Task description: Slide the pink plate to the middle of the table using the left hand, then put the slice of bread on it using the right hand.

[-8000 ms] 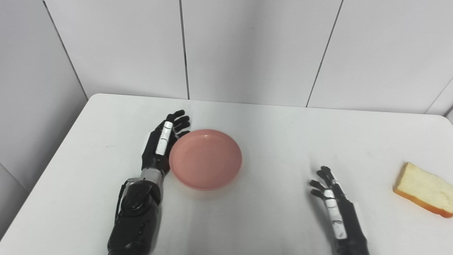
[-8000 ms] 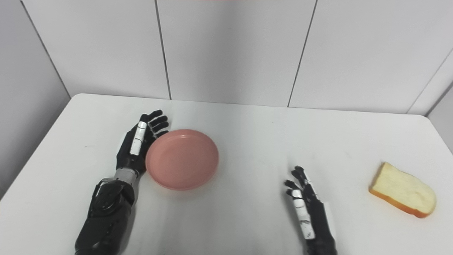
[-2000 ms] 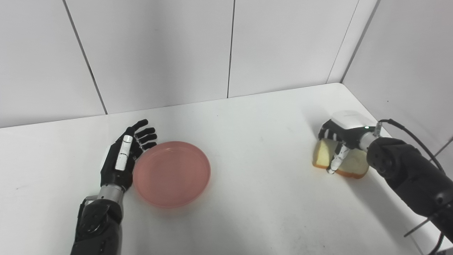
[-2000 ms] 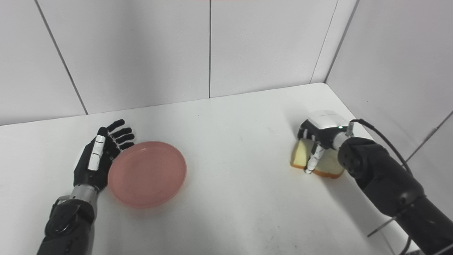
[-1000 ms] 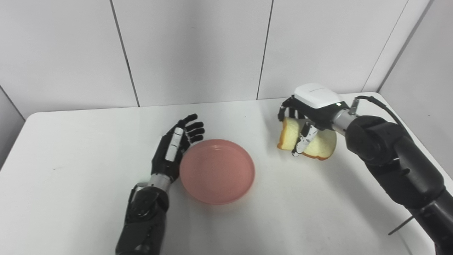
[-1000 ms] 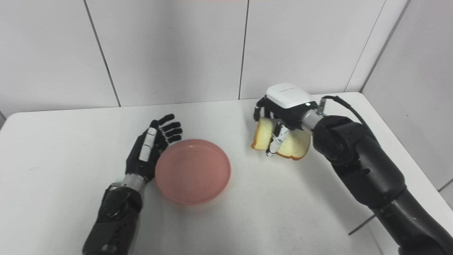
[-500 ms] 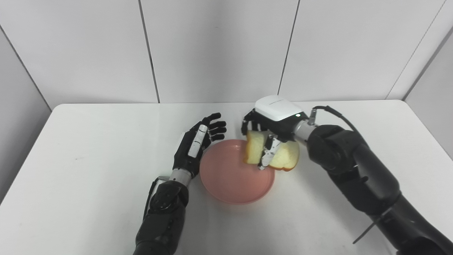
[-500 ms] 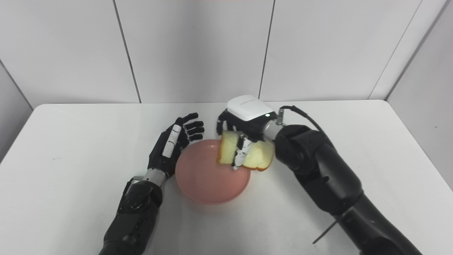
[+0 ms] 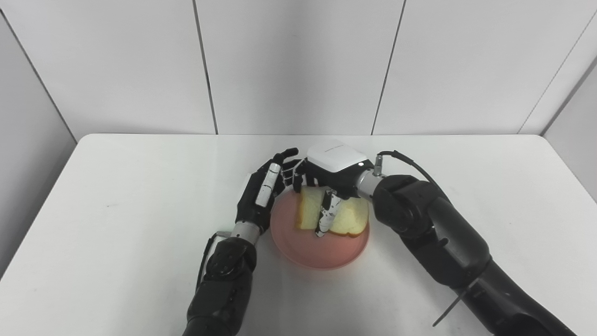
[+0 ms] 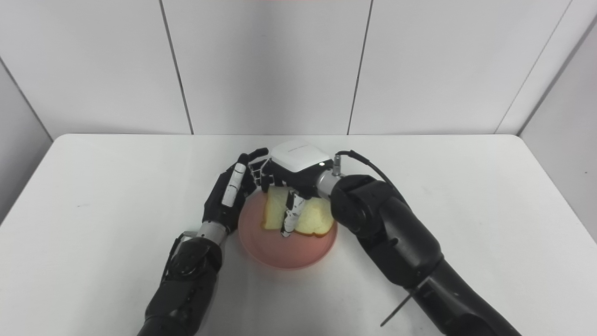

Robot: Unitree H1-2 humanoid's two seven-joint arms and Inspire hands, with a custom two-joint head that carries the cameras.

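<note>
Two hands work at one landmark, the pink plate (image 9: 321,247), which sits near the middle of the white table (image 9: 116,224).

Left eye view: the right hand (image 9: 332,179) grasps the slice of bread (image 9: 347,220) from above, with the slice low over the plate's far half; contact with the plate cannot be confirmed. The left hand (image 9: 259,196) holds nothing, fingers spread, resting against the plate's left rim. Step in hand: placing the bread. The next move calls for lowering until the slice lies flat, then releasing the fingers without dragging it.

Right eye view: the same layout shows, the slice inside the plate's rim. Half a second earlier the bread hung over the plate's right edge; it now sits further over the plate and lower.
</note>
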